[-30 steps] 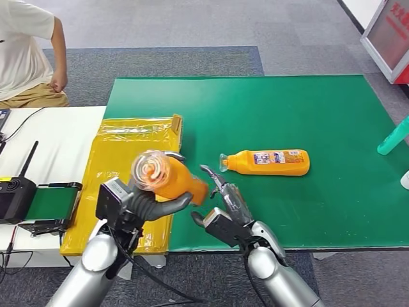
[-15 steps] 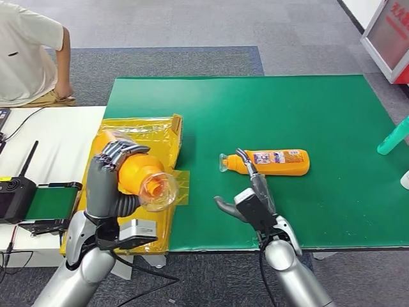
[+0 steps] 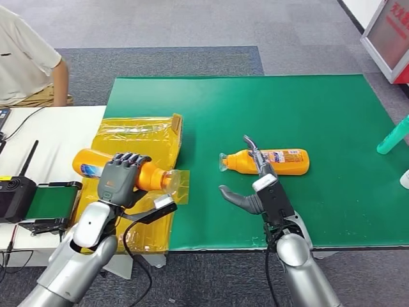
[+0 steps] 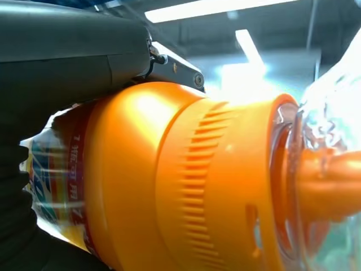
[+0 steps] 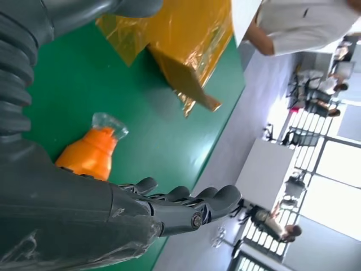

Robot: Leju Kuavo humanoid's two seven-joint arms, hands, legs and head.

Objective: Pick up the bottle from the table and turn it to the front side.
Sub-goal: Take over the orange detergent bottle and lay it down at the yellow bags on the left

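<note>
My left hand (image 3: 119,178) grips an orange bottle (image 3: 91,165) with a clear cap (image 3: 172,181), holding it level over the yellow box (image 3: 144,131). The left wrist view shows that bottle's (image 4: 162,180) ribbed neck and clear cap (image 4: 332,141) very close. A second orange bottle (image 3: 272,162) lies on its side on the green mat (image 3: 299,109), its clear cap (image 3: 223,162) pointing left. My right hand (image 3: 258,185) hovers open just in front of this bottle, fingers spread, not touching it. The right wrist view shows the hand (image 5: 187,206) beside the lying bottle's neck (image 5: 89,155).
A person in a white shirt (image 3: 22,57) sits at the far left. A black radio unit (image 3: 15,195) and a small belt device (image 3: 50,204) lie on the white table. A teal object (image 3: 393,137) rests at the mat's right edge.
My left hand has rolled over, swinging the held bottle from cap-toward-me to lying level with its cap pointing right. My right hand has moved forward toward the lying bottle.
</note>
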